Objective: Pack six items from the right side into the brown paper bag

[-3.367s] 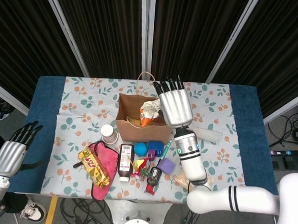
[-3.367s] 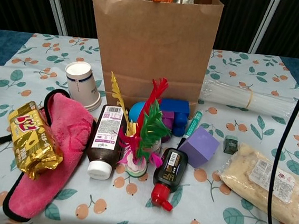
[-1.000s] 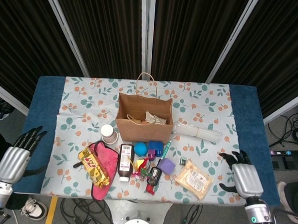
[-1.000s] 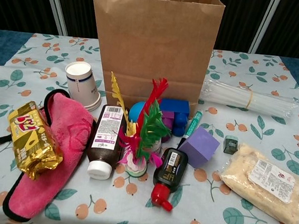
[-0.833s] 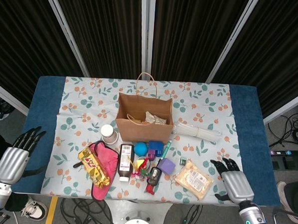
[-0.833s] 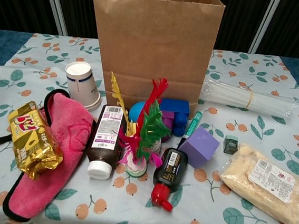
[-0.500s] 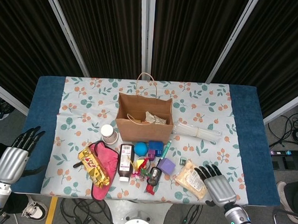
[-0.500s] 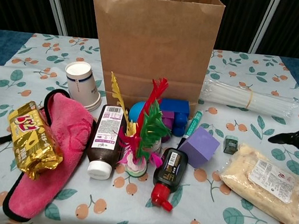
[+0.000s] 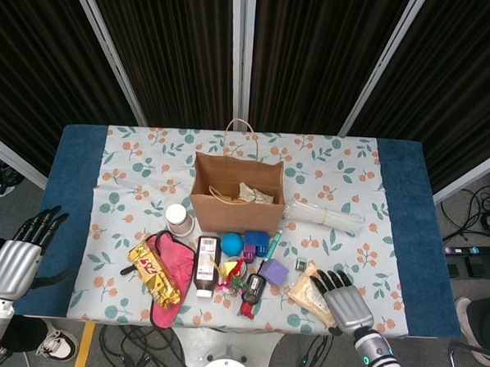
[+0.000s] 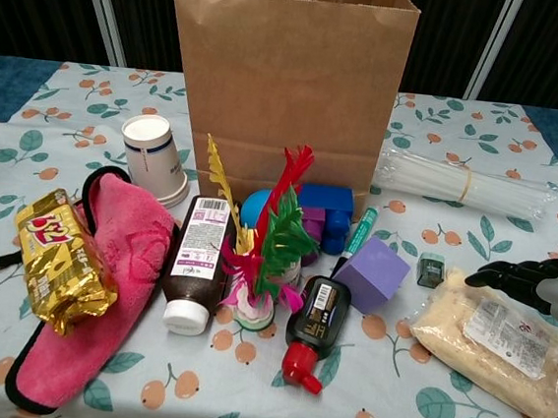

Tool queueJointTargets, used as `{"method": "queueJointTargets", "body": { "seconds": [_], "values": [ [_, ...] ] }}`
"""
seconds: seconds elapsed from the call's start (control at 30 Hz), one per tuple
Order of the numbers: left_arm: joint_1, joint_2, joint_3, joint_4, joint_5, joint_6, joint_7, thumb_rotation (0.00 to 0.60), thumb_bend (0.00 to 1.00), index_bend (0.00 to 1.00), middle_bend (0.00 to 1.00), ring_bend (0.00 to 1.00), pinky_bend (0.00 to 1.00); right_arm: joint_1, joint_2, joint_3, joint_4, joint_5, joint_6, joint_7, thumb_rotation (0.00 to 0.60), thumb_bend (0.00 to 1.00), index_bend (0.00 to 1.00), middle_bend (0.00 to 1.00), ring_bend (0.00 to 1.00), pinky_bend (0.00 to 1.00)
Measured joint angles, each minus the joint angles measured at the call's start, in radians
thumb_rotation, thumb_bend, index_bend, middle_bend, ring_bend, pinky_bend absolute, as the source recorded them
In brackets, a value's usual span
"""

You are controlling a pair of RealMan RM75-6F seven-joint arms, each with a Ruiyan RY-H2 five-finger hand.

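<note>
Floral-clothed surface [image 9: 139, 166] before dark curtains. Brown paper bag [image 9: 236, 195] mid-surface. Right hand [image 9: 342, 297], fingers spread, empty, over beige packet [image 10: 489, 343] near front-right edge. Head view alone shows left hand [image 9: 15, 258], open, off-surface.

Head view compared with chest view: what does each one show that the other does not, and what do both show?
Only the head view shows the left hand, open beside the table, and a crumpled packet inside the brown paper bag. Only the chest view shows the printed label on the beige food pouch. Both show the right hand with spread fingers over that pouch, the bag, the pink cloth and the paper cup.
</note>
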Motion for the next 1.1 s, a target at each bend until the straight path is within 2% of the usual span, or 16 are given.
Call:
{"method": "queueJointTargets", "body": {
  "seconds": [0.7,0.93,1.1],
  "values": [
    [0.003,-0.009,-0.005,0.036,-0.009,0.002,-0.024,0.6,0.02,0.1,0.13,0.03,0.15,0.024,-0.075,0.027,0.072,0.073,0.023,-0.062,0.6,0.0,0.0,0.01,0.0,0.0],
    [0.006,-0.007,-0.009,0.041,-0.017,0.004,-0.022,0.6,0.02,0.1,0.13,0.03,0.15,0.046,-0.081,0.056,0.107,0.132,0.004,-0.061,0.6,0.0,0.0,0.01,0.0,0.0],
    [0.001,-0.01,-0.011,0.043,-0.014,-0.002,-0.021,0.6,0.02,0.1,0.13,0.03,0.15,0.063,-0.097,0.079,0.126,0.129,0.005,-0.051,0.6,0.0,0.0,0.01,0.0,0.0]
  ]
}}
